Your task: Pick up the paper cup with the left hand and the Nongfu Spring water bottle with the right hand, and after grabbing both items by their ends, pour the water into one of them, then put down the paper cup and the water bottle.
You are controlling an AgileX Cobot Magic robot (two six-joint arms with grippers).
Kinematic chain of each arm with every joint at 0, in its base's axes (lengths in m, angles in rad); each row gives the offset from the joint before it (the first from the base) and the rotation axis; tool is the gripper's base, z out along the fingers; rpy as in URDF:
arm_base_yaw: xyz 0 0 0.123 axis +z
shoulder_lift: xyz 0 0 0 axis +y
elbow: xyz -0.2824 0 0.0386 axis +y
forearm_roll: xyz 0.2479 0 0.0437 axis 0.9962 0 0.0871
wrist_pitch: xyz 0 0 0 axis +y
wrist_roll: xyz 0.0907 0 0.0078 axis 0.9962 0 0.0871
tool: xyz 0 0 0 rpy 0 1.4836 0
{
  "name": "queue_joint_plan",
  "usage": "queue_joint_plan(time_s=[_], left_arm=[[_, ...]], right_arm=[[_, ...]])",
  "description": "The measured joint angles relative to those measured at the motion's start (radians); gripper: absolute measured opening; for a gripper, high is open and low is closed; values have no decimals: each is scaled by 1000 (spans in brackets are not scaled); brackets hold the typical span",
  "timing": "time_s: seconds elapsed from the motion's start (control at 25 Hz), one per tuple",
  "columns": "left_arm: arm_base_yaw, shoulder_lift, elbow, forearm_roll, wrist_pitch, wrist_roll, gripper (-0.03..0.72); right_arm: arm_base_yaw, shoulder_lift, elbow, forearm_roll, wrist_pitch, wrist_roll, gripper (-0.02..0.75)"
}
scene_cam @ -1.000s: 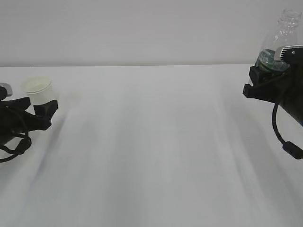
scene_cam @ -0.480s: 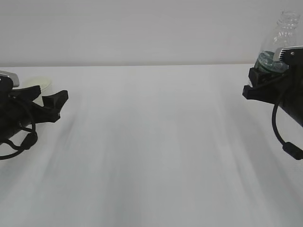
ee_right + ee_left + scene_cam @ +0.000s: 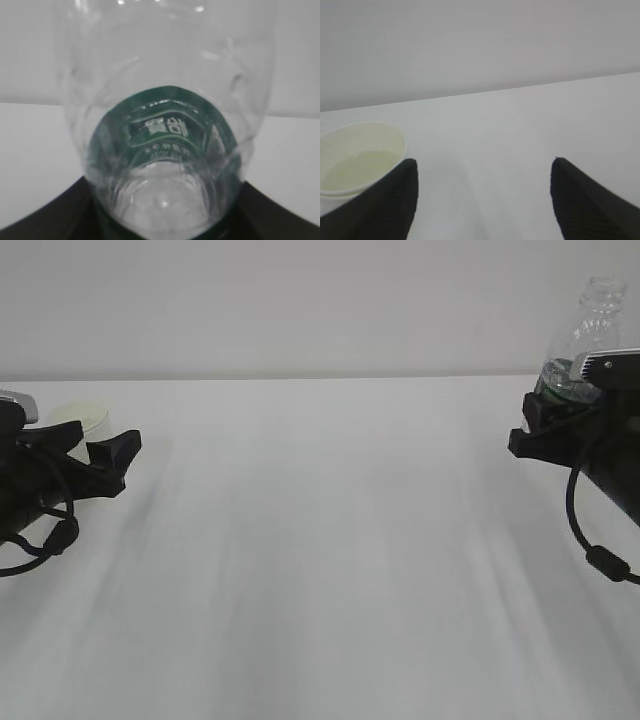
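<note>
Left claw gaping wide, gripping nothing | cup sitting on tabletop just outside its left finger | right claw clamping bottle upright, raised at far right

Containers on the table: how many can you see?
2. A paper cup at far left, beside the left arm's open jaws, liquid inside. A clear water bottle at far right, held by the right arm. Nothing else shows.

White characters on the dark green label band of the Nongfu Spring water bottle, seen through clear plastic, too warped to read. Smaller line beneath, illegible. Nothing else legible anywhere.
</note>
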Motion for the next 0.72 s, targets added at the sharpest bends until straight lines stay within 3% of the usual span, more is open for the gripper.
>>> queue_joint_plan(time_s=[0.72], left_arm=[[0,0,0,-4,0,2,591]], right_arm=[[0,301,-154,27,-67,0,403]])
